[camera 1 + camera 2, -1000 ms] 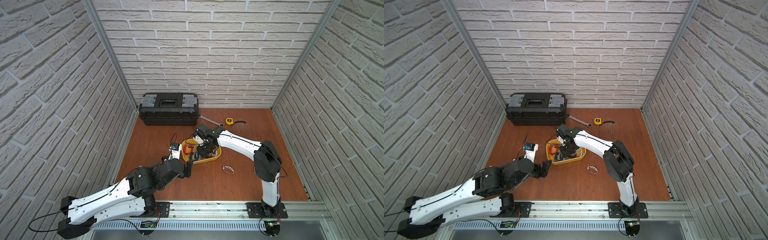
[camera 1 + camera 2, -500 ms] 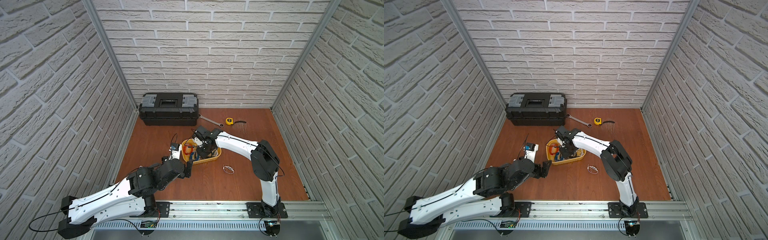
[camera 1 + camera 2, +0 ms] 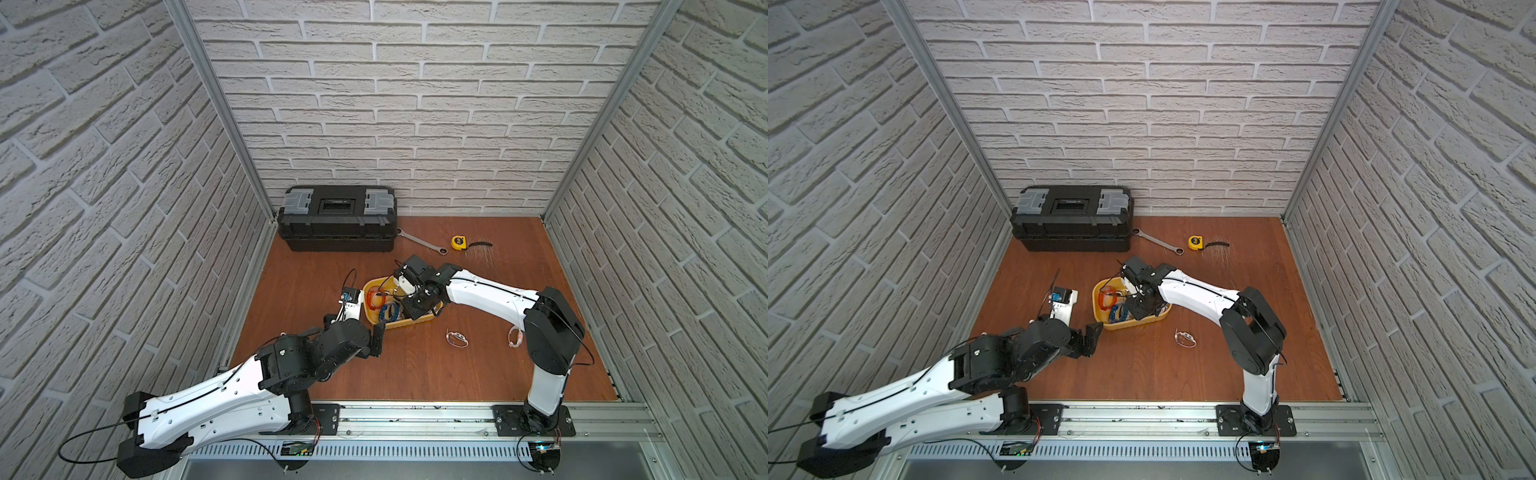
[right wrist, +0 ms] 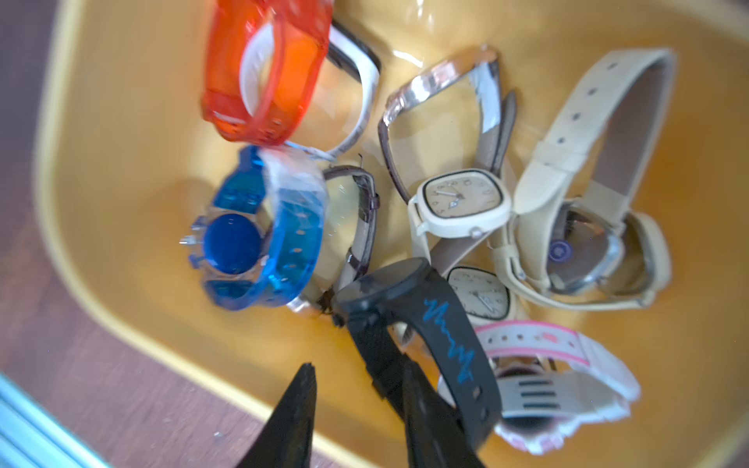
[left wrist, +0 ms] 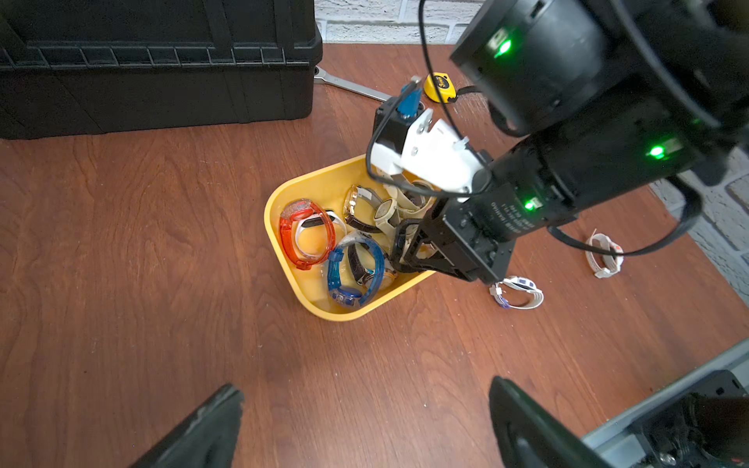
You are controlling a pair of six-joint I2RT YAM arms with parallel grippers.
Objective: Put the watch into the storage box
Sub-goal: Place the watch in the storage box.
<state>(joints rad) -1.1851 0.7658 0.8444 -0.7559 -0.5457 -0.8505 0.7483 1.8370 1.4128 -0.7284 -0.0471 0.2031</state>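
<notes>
Reddish-brown wood-grain worktop, boxed in by white brick-pattern walls on three sides, with a metal rail along the front.

Your watch is the black round-cased watch: matte black strap with a jagged blue heartbeat-style line on it. It sits inside the shallow yellow plastic storage box, right at the tips of the right gripper, strap against one finger. That gripper's fingers stand partly apart, with a gap between the other finger and the strap, so you've got no clamp on it.

Just past those tips lie a clear blue plastic watch, a clear orange plastic watch, a cream square-dial watch and a pink-and-white strap watch.

Your left gripper is spread wide, holding nothing, over bare worktop just short of the box. Well beyond the box from it: black plastic toolbox with grey latches, silver spanner, yellow tape measure.

Writing: white print on the right gripper's black body, too small to read; dial numerals blurred.
</notes>
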